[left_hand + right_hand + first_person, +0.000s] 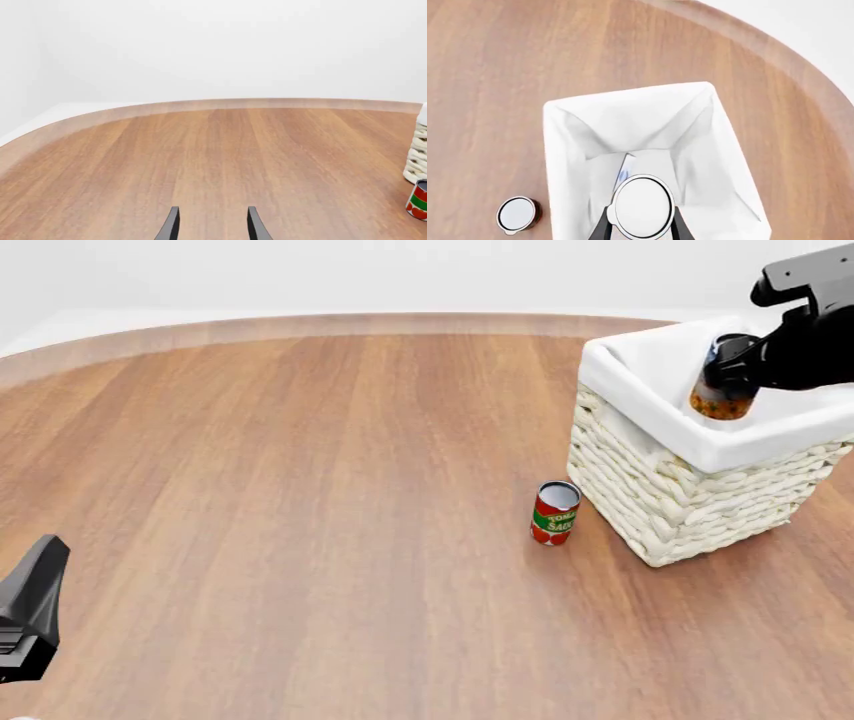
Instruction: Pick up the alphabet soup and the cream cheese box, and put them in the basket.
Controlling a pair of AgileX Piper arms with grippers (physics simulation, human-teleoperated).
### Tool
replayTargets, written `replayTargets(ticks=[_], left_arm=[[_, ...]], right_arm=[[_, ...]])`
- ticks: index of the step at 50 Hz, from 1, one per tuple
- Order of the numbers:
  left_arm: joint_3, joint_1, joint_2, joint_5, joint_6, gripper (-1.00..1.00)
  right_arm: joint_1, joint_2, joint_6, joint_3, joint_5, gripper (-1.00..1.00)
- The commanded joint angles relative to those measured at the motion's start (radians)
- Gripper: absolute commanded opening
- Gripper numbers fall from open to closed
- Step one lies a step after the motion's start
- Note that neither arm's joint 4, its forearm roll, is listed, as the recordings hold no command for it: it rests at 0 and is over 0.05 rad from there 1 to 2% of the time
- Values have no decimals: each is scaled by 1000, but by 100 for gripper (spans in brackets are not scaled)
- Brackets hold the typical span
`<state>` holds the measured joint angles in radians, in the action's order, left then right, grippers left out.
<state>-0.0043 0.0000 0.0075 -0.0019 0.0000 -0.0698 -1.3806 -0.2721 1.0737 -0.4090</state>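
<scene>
Your right gripper [640,225] was closed on the soup [642,206], its two dark fingers pressed against the can's sides, and it hung over the open basket [641,390], above the white liner. In the front view the soup [723,390] showed dark and orange at the gripper's tip, tilted, just inside the basket's near rim. Down in the basket, beside the can's silver top, a pale sliver with a touch of blue [622,172] lay on the liner; you could not tell from this whether it was the cheese box. The red can [555,512] stood upright on the table [294,490] just beside the basket's near corner. Your left gripper [212,225] was open and empty, well apart from the basket, over bare wood.
</scene>
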Motion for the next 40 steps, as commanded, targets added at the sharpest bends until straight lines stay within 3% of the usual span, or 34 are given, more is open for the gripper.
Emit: replayTargets(ticks=[1,22,29,40], left_arm=[[0,0,0,0,0,100],[0,0,0,0,0,100],[0,0,0,0,0,100],[0,0,0,0,0,100]], right_arm=[[-7,-36,17,15,25,-100],[-5,-115,19,59,43,-100],[-13,-128,21,22,89,-100],[-25,-144,20,31,80,-100]])
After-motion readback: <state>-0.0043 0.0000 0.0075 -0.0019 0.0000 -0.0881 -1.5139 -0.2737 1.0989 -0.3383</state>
